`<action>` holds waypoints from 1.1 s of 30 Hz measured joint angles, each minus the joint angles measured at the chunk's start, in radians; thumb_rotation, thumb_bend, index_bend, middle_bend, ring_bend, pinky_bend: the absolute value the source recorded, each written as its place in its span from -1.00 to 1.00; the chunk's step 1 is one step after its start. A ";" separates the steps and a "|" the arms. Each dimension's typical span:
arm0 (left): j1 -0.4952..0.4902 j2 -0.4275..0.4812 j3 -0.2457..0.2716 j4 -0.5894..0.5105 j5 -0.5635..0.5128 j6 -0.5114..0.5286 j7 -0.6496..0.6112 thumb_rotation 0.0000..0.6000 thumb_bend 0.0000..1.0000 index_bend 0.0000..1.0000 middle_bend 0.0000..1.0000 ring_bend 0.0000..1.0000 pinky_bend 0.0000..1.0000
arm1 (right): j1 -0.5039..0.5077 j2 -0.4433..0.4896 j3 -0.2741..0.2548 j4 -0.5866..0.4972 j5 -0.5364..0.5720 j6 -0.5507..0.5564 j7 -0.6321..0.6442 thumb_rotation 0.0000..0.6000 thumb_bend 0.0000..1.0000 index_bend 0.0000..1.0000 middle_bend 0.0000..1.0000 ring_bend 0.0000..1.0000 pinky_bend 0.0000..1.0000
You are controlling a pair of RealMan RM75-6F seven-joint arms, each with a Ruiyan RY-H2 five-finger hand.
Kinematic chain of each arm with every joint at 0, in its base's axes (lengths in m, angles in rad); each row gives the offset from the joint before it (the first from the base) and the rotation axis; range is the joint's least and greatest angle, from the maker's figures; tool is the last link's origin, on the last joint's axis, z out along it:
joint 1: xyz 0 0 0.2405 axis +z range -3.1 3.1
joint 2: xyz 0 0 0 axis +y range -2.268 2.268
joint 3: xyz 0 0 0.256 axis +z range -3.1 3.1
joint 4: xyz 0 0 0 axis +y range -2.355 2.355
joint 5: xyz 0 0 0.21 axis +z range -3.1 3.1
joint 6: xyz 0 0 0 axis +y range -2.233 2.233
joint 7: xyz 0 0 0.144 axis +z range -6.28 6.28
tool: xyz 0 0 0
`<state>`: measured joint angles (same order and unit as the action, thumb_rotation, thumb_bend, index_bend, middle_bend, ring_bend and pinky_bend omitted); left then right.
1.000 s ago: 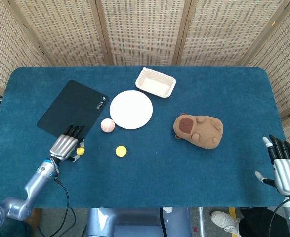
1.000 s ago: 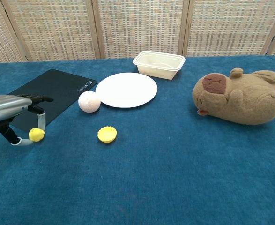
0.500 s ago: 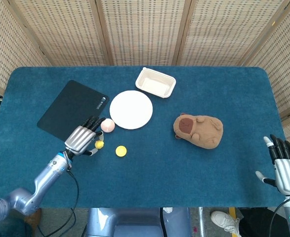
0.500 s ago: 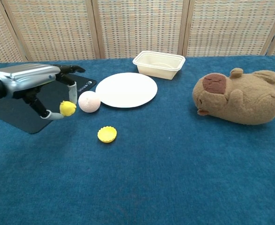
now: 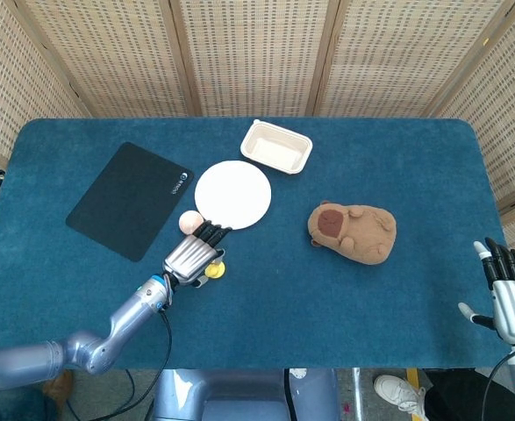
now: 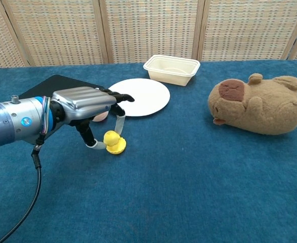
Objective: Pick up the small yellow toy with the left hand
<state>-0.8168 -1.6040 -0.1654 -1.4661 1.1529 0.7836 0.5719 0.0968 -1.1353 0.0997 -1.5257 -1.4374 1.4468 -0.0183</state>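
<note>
Yellow toy [image 6: 111, 138]: small, rounded, held in my left hand [image 6: 90, 109], pinched between thumb and a fingertip while my other fingers [image 6: 122, 97] stretch forward above it. Location: over the table [image 6: 199, 192], left of centre and toward the near edge, directly above or against a yellow disc [image 6: 117, 149]. Whether toy and disc touch, I cannot tell; in the head view my hand [image 5: 192, 256] covers most of both and only a yellow sliver [image 5: 214, 269] shows.

Status of task: grasp made, toy in hand. I judge the pick-up essentially achieved, though the toy sits low, barely above the cloth. What remains, if anything, is a clear raise off the table and a steady hold.

Orientation of toy: compact lump, no plain long axis. Any front or facing is too small to read, so I give no heading.

Right hand [image 5: 510, 298]: at the table's near right corner, fingers straight and spread, holding nothing.

Neighbouring items:
- Pink ball [image 5: 189, 221], just behind my left hand, toward the far edge.
- White plate [image 6: 140, 96], beyond the ball, centre of table.
- Cream tray [image 6: 171, 69], near the far edge.
- Black pad [image 5: 128, 199], left side.
- Brown plush [image 6: 257, 105], right side, well apart from the toy.
</note>
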 measured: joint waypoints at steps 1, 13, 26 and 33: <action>-0.005 -0.009 0.002 0.007 -0.012 -0.001 0.010 1.00 -0.41 0.07 -1.00 -1.00 -1.00 | 0.000 0.000 0.000 0.000 0.000 0.000 0.001 1.00 -1.00 -1.00 -1.00 -1.00 -1.00; -0.047 -0.069 0.015 0.058 -0.092 0.020 0.064 1.00 -0.49 -0.56 -1.00 -1.00 -1.00 | 0.001 0.005 0.004 0.002 0.013 -0.009 0.021 1.00 -1.00 -1.00 -1.00 -1.00 -1.00; -0.019 0.051 0.017 -0.065 -0.019 0.088 -0.023 1.00 -0.64 -1.00 -1.00 -1.00 -1.00 | -0.001 0.006 0.001 -0.003 0.009 -0.006 0.017 1.00 -1.00 -1.00 -1.00 -1.00 -1.00; 0.102 0.246 0.033 -0.200 0.101 0.290 -0.123 1.00 -0.84 -1.00 -1.00 -1.00 -1.00 | -0.002 0.007 -0.003 -0.013 -0.003 0.001 0.009 1.00 -1.00 -1.00 -1.00 -1.00 -1.00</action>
<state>-0.7146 -1.3581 -0.1328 -1.6659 1.2541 1.0732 0.4492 0.0950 -1.1287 0.0962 -1.5383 -1.4409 1.4475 -0.0088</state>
